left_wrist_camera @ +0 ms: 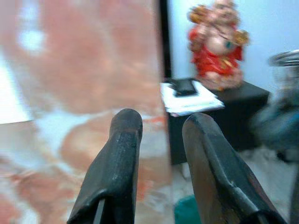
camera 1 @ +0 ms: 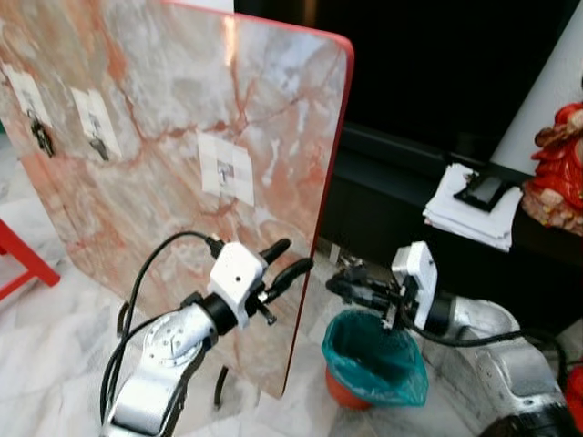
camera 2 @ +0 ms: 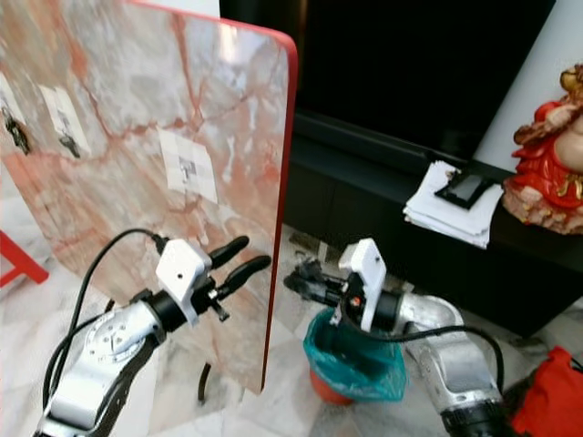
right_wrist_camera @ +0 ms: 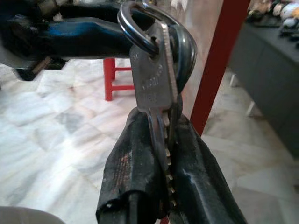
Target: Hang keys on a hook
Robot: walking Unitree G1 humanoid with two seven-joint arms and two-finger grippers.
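Eye views: right gripper [camera 1: 339, 282] sits beside the marble board's [camera 1: 182, 164] red edge, above a teal-lined bin [camera 1: 378, 360]; left gripper [camera 1: 290, 258] fingers parted, nothing between them, before the board; hook [camera 1: 224, 170] higher up.
Right wrist view: fingers [right_wrist_camera: 135, 172] clamped on keys [right_wrist_camera: 156, 86], blade between them, ring above fingertips.

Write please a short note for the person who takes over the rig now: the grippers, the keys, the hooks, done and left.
Right gripper: shut on the keys, low beside the marble board's red edge.
Left gripper: fingers open, holding nothing, in front of the board.
Hooks: three on white pads; nearest hook looks free, the two farther ones seem to carry something.
Done: keys picked up.
Left: hang the ring on the free hook.
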